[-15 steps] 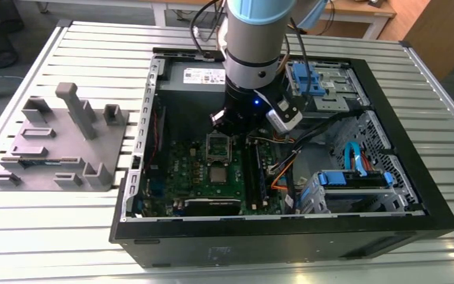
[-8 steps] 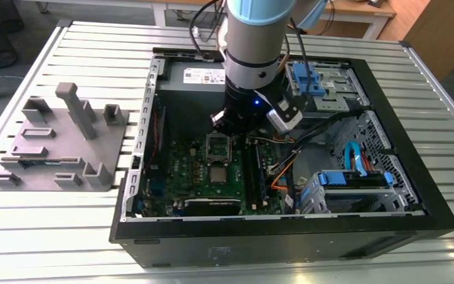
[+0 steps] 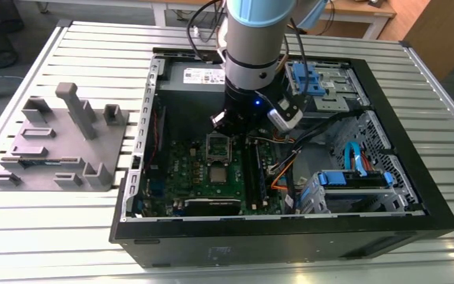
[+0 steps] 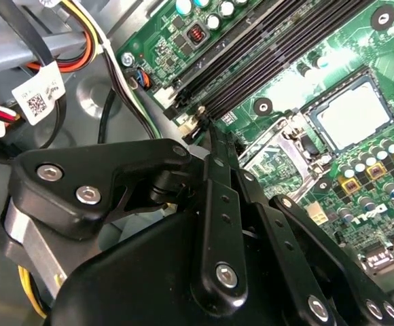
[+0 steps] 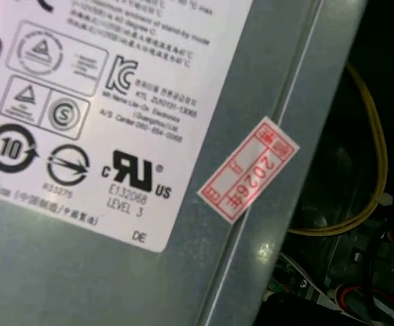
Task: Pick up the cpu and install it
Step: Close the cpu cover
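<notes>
Gripper (image 4: 214, 136) is hovering w/ fingers together, nothing btwn them, over the mobo (image 3: 181, 171) edge nearest the PSU (image 3: 195, 76). Cpu (image 4: 352, 115) is lying flat in its socket mid-board, just past the flipped-open frame (image 4: 293, 130), away from that edge.

Exterior view: the camera is mounted high and off the arm (image 3: 252, 41). It looks steeply down from well back and takes in the whole open computer case (image 3: 290, 242) on the slatted table (image 3: 45, 225).

Second wrist view: the camera sits behind the gripper (image 4: 210, 132). It looks along the gripper's black linkage, close and oblique over the green motherboard (image 4: 299, 81).

First wrist view: the camera is very near the grey power supply (image 5: 81, 285), facing its labelled side.

Shared ground: the motherboard appears in the exterior and second wrist views, and the power supply in the exterior and first wrist views.
</notes>
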Tool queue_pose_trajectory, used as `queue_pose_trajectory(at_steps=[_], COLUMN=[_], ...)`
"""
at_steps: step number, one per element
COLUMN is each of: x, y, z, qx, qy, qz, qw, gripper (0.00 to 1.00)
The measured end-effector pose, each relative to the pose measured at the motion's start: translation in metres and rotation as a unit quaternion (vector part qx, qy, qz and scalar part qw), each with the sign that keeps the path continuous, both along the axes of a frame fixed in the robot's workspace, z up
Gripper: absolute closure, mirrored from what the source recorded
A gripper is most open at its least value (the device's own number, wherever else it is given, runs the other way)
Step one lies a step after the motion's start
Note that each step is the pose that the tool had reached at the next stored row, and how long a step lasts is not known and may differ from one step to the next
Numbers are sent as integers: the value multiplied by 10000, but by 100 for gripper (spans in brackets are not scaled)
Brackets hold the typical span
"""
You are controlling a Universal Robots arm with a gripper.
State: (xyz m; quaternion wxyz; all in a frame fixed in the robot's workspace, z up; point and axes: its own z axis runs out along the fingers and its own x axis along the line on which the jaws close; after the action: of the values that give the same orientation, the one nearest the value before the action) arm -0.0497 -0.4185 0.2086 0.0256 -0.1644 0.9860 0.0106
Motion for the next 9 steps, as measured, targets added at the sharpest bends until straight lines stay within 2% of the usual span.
queue_pose_trajectory(at_steps=[9], x=[-15], y=[27], z=[-26], qx=[4], qy=[0], qz=[2], qw=[10000], gripper=[89])
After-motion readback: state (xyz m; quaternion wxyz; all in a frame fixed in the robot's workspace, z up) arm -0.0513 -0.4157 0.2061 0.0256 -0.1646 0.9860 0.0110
